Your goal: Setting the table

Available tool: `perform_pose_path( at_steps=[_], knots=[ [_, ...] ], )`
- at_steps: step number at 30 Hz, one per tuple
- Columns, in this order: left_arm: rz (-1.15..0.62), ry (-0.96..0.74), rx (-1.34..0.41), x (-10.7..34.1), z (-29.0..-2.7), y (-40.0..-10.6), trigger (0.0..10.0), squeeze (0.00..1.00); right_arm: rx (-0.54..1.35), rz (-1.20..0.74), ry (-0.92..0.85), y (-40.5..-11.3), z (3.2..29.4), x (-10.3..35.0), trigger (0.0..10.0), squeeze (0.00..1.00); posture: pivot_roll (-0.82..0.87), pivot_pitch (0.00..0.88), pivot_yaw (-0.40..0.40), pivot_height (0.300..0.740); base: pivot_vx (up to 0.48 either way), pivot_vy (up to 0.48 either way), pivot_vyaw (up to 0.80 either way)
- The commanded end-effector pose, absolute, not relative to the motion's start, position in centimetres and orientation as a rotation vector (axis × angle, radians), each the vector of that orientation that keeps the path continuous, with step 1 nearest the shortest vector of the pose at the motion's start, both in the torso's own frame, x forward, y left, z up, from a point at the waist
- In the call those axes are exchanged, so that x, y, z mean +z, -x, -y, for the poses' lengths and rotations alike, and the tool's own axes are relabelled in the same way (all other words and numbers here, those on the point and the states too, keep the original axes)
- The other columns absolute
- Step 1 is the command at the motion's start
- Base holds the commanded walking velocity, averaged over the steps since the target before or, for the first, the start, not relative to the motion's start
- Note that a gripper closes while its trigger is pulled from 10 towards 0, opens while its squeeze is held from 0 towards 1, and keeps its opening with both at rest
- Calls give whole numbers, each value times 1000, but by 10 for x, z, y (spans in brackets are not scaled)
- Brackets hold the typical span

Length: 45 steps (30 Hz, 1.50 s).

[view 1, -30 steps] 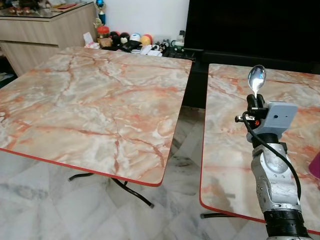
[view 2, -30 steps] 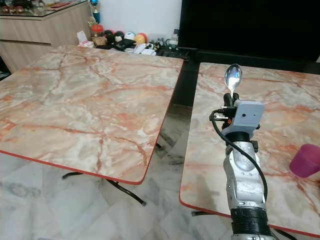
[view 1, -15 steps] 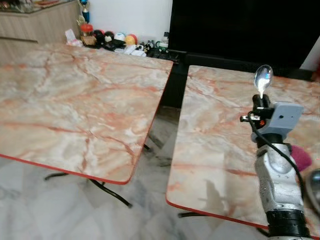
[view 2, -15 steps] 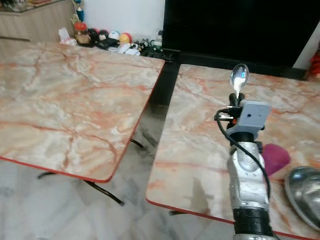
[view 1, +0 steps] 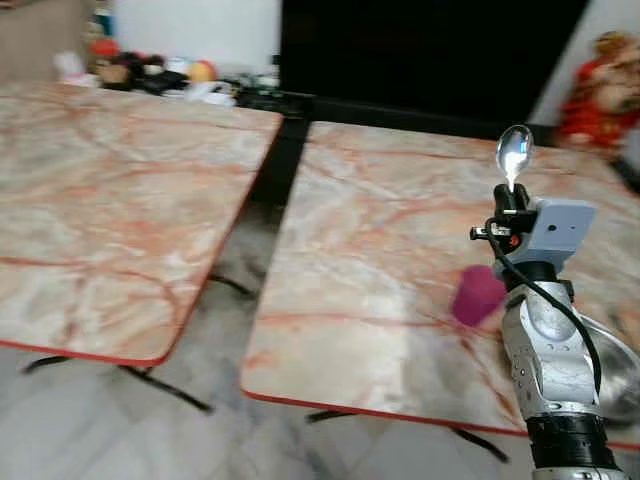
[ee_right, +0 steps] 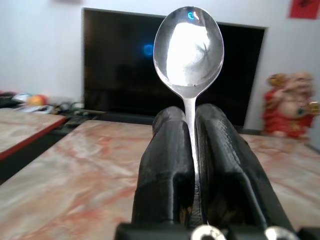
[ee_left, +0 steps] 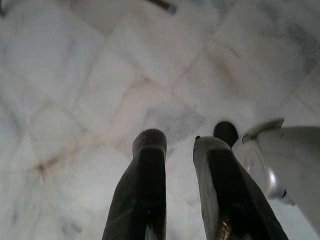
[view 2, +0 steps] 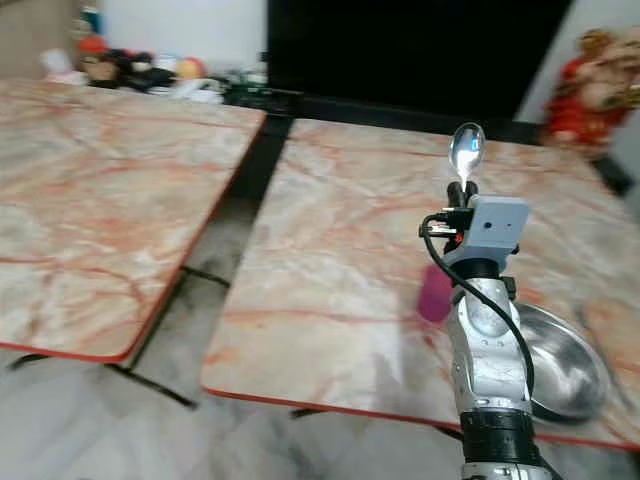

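Note:
My right gripper (view 1: 511,203) is raised over the right-hand marble table (view 1: 380,230) and shut on the handle of a silver spoon (view 1: 515,153). The spoon stands upright with its bowl on top. In the right wrist view, the spoon (ee_right: 189,45) rises from between the two black fingers (ee_right: 165,165). A purple cup (view 1: 478,295) stands on this table just left of my right arm. A steel bowl (view 2: 565,362) sits near the table's front edge, partly behind the arm. My left gripper (ee_left: 177,142) hangs over the floor, its fingers slightly apart with nothing between them.
A second marble table (view 1: 110,200) stands to the left, and a gap of tiled floor (view 1: 235,250) separates the two. Behind the tables are a black screen (view 1: 420,50) and a low shelf with small items (view 1: 160,75). A red figurine (view 1: 600,90) stands at the back right.
The camera has swung to the right, bringing the purple cup and then the steel bowl into view. My right gripper still holds the spoon upright in the same pose.

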<state>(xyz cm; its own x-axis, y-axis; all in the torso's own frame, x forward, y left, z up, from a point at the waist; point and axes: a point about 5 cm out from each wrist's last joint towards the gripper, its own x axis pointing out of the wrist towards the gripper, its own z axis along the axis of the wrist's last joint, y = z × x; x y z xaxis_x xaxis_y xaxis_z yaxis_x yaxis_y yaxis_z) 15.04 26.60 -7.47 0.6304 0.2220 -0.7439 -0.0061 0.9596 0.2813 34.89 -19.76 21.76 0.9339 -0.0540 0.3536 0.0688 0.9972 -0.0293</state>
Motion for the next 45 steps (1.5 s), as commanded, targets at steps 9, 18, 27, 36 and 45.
perform_pose_path(
  at_steps=[9,18,27,36,45],
  knots=[
    [-911,-256,134,-79,-264,-144,10000,0,-70,386,50,-347,202,224,10000,0,53,103,-41,740,0,0,0],
    [-911,-255,136,-79,-264,-144,10000,0,-68,383,54,-348,201,223,10000,0,53,103,-43,740,0,-213,0],
    [-896,-256,152,-77,-265,-146,10000,0,-67,380,55,-348,202,223,10000,0,52,110,-46,740,0,-53,0],
    [-875,-249,161,-76,-265,-147,10000,0,-64,380,55,-348,201,223,10000,0,54,113,-49,740,0,0,0],
    [-863,-264,159,-75,-265,-149,10000,0,-62,379,56,-348,201,223,10000,0,55,110,-51,740,0,-252,0]
  ],
)
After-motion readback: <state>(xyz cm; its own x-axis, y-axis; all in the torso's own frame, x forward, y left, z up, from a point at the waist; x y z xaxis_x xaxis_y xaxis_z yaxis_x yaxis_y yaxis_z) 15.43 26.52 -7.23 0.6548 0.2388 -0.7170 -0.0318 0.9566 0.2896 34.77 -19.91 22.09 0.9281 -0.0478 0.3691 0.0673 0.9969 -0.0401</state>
